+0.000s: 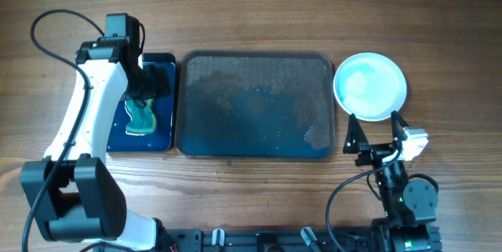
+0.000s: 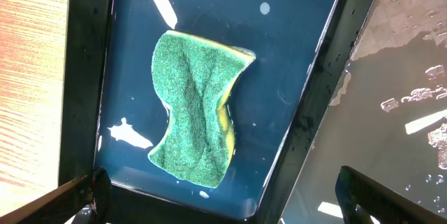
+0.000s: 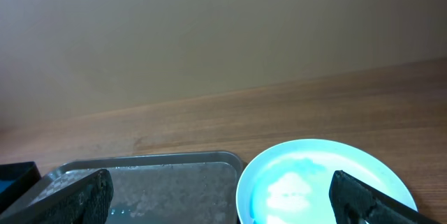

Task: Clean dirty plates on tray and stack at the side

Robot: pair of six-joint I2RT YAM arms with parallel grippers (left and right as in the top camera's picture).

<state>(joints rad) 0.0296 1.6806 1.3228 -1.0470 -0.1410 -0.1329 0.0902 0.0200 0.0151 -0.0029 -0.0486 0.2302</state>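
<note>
The large dark tray lies at the table's middle, wet and holding no plates; it also shows in the right wrist view. White plates with a bluish tint sit as one stack on the table right of the tray, also in the right wrist view; I cannot tell how many. My left gripper is open above the green sponge, holding nothing. My right gripper is open and empty, just in front of the plates and the tray's right end.
The green sponge lies in a smaller blue-black tray with water, left of the large tray. The left arm reaches over that small tray. Bare wooden table surrounds it all.
</note>
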